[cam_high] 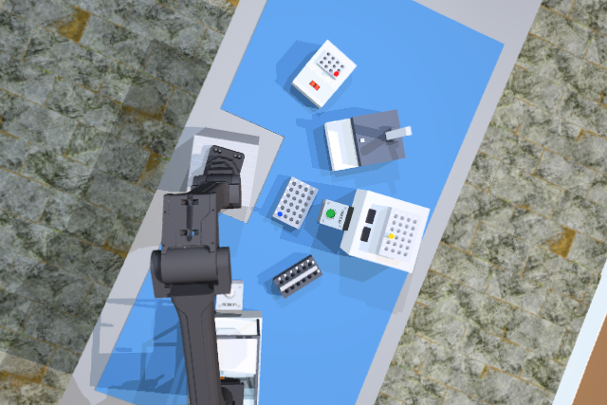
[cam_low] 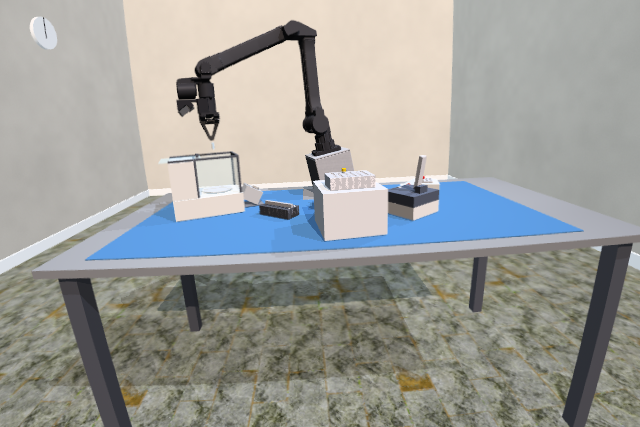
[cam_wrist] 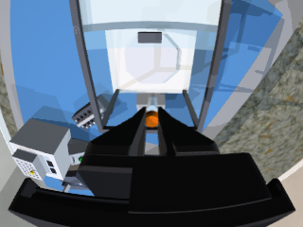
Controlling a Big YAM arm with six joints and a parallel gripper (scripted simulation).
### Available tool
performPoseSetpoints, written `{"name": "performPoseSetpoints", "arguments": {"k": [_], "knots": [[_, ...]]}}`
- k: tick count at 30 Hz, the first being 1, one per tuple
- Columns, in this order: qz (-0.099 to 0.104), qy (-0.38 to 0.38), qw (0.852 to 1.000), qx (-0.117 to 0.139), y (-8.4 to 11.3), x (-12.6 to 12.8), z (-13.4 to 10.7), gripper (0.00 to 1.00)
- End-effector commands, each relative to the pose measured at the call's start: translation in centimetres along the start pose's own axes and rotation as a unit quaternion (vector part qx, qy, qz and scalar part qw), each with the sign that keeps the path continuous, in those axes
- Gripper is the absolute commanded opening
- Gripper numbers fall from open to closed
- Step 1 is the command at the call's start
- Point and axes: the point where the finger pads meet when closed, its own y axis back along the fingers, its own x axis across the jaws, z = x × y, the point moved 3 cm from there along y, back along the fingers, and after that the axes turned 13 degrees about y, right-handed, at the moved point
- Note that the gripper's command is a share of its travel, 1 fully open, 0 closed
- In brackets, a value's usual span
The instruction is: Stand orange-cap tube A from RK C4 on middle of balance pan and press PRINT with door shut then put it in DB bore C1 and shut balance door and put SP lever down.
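- tube a [cam_high: 222, 377] [cam_low: 212, 145] [cam_wrist: 151, 119] wears a bright orange cap, round as seen from above in the wrist view.
- below the cap its body is slim, pale and see-through, with a faint bluish-grey look.
- it hangs roughly upright; the exterior view shows only a small pale length of it, and any marks or contents are too small to tell.
- the fingers [cam_low: 206, 131] are drawn in narrow, gripping the tube up at its capped end.
- the tube is in the air above the balance [cam_high: 259, 356] [cam_low: 206, 205] [cam_wrist: 185, 85], apart from its glass box.
- the balance's door [cam_low: 163, 160] [cam_wrist: 151, 11] is slid away, so the top has an opening; the round pan [cam_low: 216, 189] [cam_wrist: 147, 63] lies inside with no tube on it.
- on the surface [cam_high: 319, 351] [cam_low: 232, 236], the rack [cam_high: 295, 203] carries a tube with a blue cap [cam_high: 280, 213] in a corner bore.
- the sp lever [cam_high: 397, 133] [cam_low: 420, 170] stands up, leaning slightly in the exterior view.
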Motion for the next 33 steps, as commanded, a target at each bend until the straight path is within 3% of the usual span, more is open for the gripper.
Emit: {"name": "performPoseSetpoints", "arguments": {"k": [1,10,11,13,15,20,22,23,26,33], "knots": [[-0.006,-0.003,1.000,-0.028,2.3,-0.1,2.4,0.09],[-0.006,-0.003,1.000,-0.028,2.3,-0.1,2.4,0.09],[-0.013,-0.002,0.998,-0.061,4.3,0.6,2.8,0.09],[-0.007,0.042,0.997,-0.062,4.1,2.3,3.1,0.09],[-0.003,0.037,0.998,-0.043,2.0,4.0,3.5,0.09],[0.004,0.086,0.995,-0.044,1.6,7.1,3.7,0.09],[0.004,0.086,0.995,-0.044,1.6,7.1,3.7,0.09],[0.007,0.102,0.993,-0.050,2.2,7.9,3.1,0.09],[0.011,0.117,0.993,-0.022,-0.6,10.5,2.1,0.09],[0.017,0.152,0.988,-0.017,-1.6,15.7,1.3,0.09]]}}
